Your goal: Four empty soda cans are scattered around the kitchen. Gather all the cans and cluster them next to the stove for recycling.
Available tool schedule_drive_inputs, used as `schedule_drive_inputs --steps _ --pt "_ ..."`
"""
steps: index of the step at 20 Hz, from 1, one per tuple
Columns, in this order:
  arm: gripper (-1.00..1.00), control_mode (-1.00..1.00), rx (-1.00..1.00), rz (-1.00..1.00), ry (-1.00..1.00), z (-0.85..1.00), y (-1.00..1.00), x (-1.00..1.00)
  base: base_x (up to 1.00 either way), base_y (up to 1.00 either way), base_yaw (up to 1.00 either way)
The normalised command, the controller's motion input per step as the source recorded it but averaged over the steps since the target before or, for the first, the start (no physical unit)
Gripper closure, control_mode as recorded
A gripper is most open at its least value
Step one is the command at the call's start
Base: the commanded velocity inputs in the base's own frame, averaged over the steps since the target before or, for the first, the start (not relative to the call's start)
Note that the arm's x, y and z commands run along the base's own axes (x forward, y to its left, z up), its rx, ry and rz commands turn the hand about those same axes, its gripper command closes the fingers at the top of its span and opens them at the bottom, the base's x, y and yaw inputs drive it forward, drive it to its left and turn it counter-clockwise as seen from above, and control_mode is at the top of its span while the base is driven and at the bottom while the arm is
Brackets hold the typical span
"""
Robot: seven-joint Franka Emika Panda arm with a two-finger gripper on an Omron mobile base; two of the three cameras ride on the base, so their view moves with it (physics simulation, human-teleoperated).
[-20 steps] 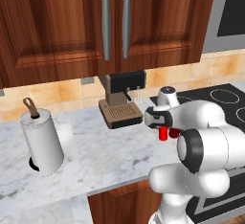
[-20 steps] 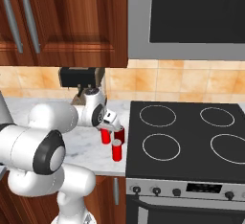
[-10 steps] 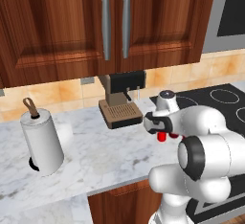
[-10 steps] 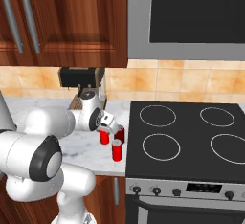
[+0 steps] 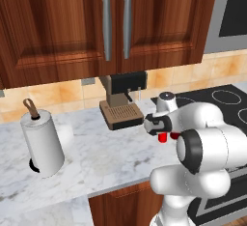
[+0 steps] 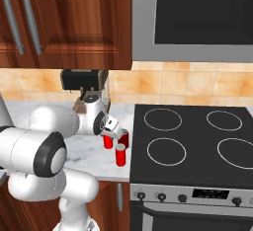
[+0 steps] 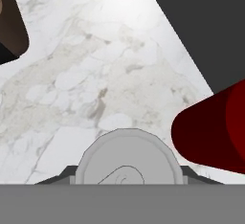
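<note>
While pinching a soda can (image 6: 107, 140) upright, gripper (image 6: 108, 135) beside two more cans, near stove (image 6: 192, 148).

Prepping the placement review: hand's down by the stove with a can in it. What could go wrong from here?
1. The hand holds a can right beside two standing cans; a sideways shift while releasing could tip one.
2. The cluster sits close to the stove edge; a knocked can might roll onto the cooktop.
3. The coffee machine stands just behind the arm, so a careless retreat could brush it.
</note>
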Motion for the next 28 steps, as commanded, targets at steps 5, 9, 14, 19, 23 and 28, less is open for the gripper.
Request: schedule_drive_inputs --steps 5,9,14,19,23,28 --pt "1.0 -1.0 0.0 -0.02 -0.04 -0.25 0.0 0.0 0.0 0.0 0.0" --pt "1.0 -1.0 0.0 0.0 0.01 0.0 0.0 0.0 0.0 0.0 0.0" --pt "1.0 -1.0 0.0 0.0 0.0 0.0 0.0 0.0 0.0 0.0 0.0" --pt "1.0 -1.0 0.0 0.0 0.0 0.0 0.0 0.0 0.0 0.0 0.0" --pt "-1.0 -1.0 0.0 0.0 0.0 0.0 0.0 0.0 0.0 0.0 0.0" --pt "-1.0 -1.0 0.0 0.0 0.0 0.0 0.0 0.0 0.0 0.0 0.0"
